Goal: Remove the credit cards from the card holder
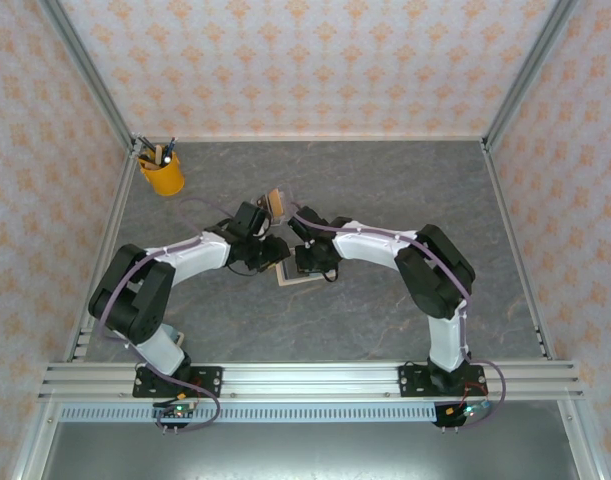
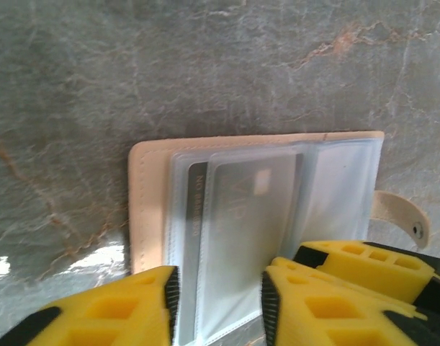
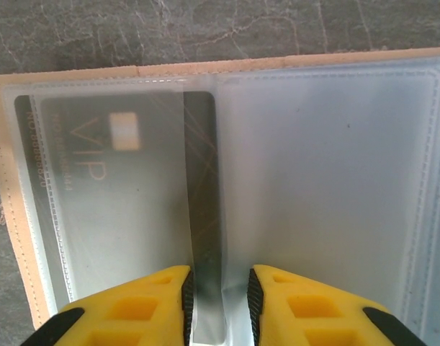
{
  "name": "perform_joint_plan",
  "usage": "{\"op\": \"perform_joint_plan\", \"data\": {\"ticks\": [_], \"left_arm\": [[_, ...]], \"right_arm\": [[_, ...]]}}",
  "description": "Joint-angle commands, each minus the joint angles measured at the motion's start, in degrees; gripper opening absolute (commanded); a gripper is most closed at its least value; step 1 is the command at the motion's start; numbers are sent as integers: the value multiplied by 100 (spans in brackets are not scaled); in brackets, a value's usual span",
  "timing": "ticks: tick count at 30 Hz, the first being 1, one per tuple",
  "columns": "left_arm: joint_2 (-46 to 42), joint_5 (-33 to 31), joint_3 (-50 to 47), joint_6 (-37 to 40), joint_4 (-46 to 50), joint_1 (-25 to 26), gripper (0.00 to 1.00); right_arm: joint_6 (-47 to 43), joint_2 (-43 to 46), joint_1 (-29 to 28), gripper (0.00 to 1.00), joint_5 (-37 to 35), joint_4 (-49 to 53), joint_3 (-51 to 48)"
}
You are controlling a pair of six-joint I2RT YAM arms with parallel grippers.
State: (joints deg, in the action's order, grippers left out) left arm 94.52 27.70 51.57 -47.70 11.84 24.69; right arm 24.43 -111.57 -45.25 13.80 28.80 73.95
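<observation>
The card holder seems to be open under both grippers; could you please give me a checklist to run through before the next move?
1. Card holder open and flat on the table: ok.
2. A card to pull is found, the VIP card inside a clear sleeve: ok.
3. Right gripper has a grip: a dark strip lies between its fingers, pinched or not: cannot tell.
4. Left gripper steadies the card holder: its jaws stand apart over the sleeves' near edge, contact: cannot tell.
5. Closing tab out of the way, off to the side: ok.
</observation>
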Motion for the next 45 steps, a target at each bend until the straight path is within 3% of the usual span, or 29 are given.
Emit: {"op": "perform_joint_plan", "data": {"ticks": [1,18,25,45], "left_arm": [[123,16,174,-62,-137,38,34],[510,-4,326,-99,-75,45,33],[497,-8,391,-12,0,45,27],[829,-19,520,115,264,45,33]], "right_arm": [[88,-120,95,29,-172,173,-258],[114,-86,113,29,-115,82,-381],[106,-76,122,28,-115,57,-417],[105,-71,131,28,-28,-29,-487]]}}
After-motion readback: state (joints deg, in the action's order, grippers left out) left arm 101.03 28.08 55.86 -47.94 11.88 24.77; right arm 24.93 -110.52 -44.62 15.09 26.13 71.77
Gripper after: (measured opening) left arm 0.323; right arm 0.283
